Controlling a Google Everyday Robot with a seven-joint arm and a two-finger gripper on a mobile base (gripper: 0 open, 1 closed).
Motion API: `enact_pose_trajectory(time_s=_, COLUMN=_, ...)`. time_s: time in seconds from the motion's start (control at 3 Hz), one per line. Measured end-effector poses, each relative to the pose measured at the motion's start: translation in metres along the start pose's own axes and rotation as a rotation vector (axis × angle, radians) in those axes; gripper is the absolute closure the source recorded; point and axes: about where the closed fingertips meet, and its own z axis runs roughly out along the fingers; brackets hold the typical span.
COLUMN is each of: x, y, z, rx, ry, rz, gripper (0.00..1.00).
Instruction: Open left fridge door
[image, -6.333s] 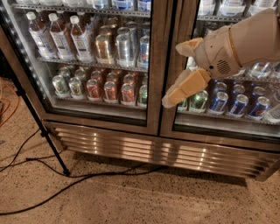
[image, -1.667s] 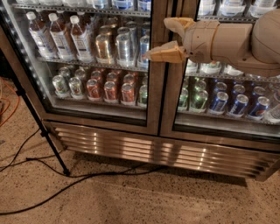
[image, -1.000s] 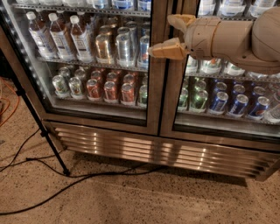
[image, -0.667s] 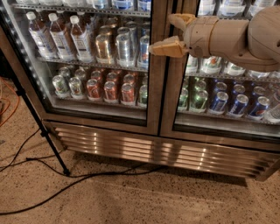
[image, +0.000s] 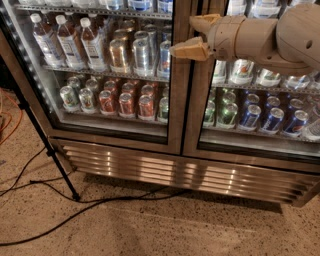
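**Catching the free edge of the left door**

Note the pincer (image: 184, 35) spread, one finger high and one low, clamped on nothing, poised in front of the steel seam between the doors. Find the left fridge door (image: 176, 115) directly behind and to the left of the pincer, shut and flush with its twin (image: 196, 120) on the pincer's right.

No handle to be made out, so probably best to work the lower finger into the seam on the left door's side only. Avoid catching the twin's edge. Close on the steel frame rather than the glass. Judging by the LED strip (image: 11, 35) far to the left, expect the hinge there, so draw back in an arc, not straight out. Mind the black stand leg (image: 47, 145) and the cables (image: 110, 200) on the floor, down and left of the pincer, in the likely sweep.

Counted:
- Two doors and one louvred grille (image: 150, 167) below.
- Three white-capped bottles (image: 67, 42) left of the pincer.
- At least three cans (image: 140, 52) between bottles and pincer.
- A front row of six cans (image: 125, 104) on the shelf beneath.
- Below and right, two green cans (image: 227, 114) and three blue cans (image: 272, 120) in front.
- Back rows impossible to count.
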Motion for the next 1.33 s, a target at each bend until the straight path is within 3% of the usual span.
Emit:
enact_pose_trajectory(time_s=1.0, x=-0.012, y=-0.0027, z=0.0042, rx=-0.016, ry=-0.036, rz=-0.018, gripper=0.33)
enact_pose_trajectory(time_s=1.33, x=-0.0118, y=-0.0015, z=0.0035, rx=-0.022, ry=-0.042, rz=-0.016, gripper=0.28)
